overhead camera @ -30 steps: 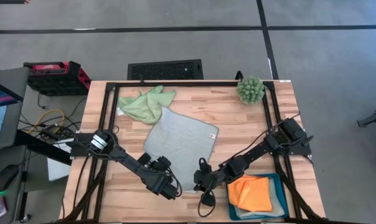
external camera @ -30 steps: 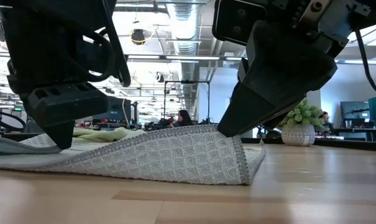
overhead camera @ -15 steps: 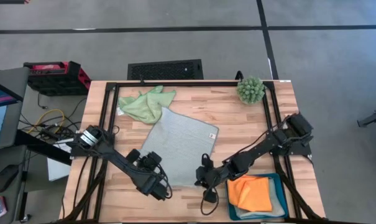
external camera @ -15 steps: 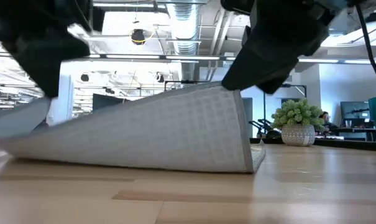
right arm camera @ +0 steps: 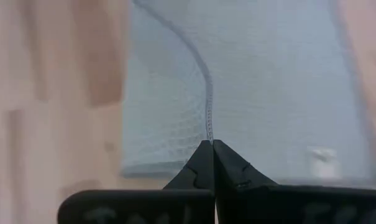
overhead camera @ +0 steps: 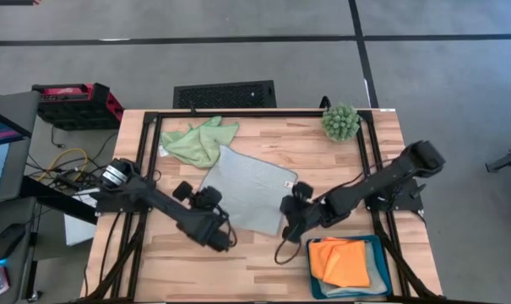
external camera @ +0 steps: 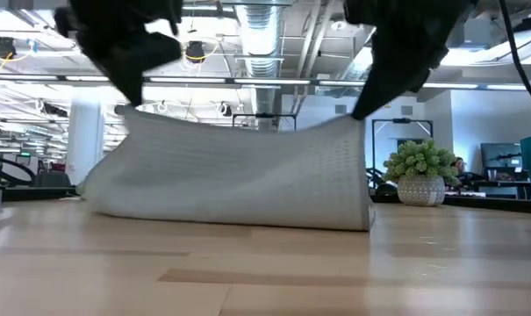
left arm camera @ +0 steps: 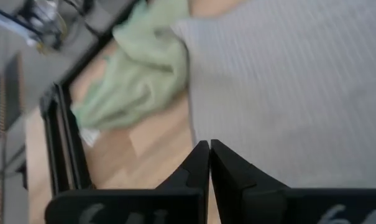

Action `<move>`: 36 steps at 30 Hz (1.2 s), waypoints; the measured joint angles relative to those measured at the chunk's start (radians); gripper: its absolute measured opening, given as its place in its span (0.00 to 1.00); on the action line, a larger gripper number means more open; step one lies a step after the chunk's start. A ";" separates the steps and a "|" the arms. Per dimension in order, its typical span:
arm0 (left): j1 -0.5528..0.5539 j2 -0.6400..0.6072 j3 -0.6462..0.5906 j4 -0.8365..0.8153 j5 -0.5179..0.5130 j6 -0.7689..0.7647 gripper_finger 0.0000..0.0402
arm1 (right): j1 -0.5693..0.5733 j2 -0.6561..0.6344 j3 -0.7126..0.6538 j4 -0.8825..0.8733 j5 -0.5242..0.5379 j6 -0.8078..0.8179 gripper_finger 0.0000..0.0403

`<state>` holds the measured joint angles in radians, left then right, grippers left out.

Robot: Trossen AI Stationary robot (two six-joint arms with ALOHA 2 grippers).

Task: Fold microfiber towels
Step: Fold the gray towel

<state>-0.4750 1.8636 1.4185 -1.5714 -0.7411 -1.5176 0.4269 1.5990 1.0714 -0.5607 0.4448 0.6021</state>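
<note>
We see the pale blue-grey square microfiber towel [overhead camera: 248,191] mid-table, its near edge raised off the wood, our left gripper [overhead camera: 206,206] and right gripper [overhead camera: 299,201] each clenched on a near corner, the crumpled light green towel [overhead camera: 197,139] lying just beyond.

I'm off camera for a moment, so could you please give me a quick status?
Left tool and right tool both shut on pale blue-grey microfiber towel, near edge lifted. Crumpled light green cloth lies just beyond it.
</note>
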 joint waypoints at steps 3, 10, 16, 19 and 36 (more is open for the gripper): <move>0.058 -0.001 0.000 0.000 -0.087 0.032 0.00 | -0.026 -0.011 0.000 -0.092 0.033 0.035 0.02; 0.203 -0.003 0.000 0.005 -0.162 0.134 0.00 | -0.093 -0.008 0.000 -0.206 0.059 0.055 0.02; 0.311 -0.003 0.000 0.084 -0.189 0.255 0.00 | -0.143 -0.009 0.000 -0.252 0.107 0.054 0.02; 0.356 -0.003 0.000 0.153 -0.189 0.327 0.00 | -0.163 -0.009 0.000 -0.264 0.107 0.030 0.02; 0.481 -0.003 0.000 0.297 -0.178 0.459 0.02 | -0.278 -0.008 0.000 -0.296 0.103 -0.034 0.07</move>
<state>0.0061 1.8610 1.4185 -1.2745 -0.9194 -1.0585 0.1485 1.5906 1.0710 -0.8565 0.5480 0.5678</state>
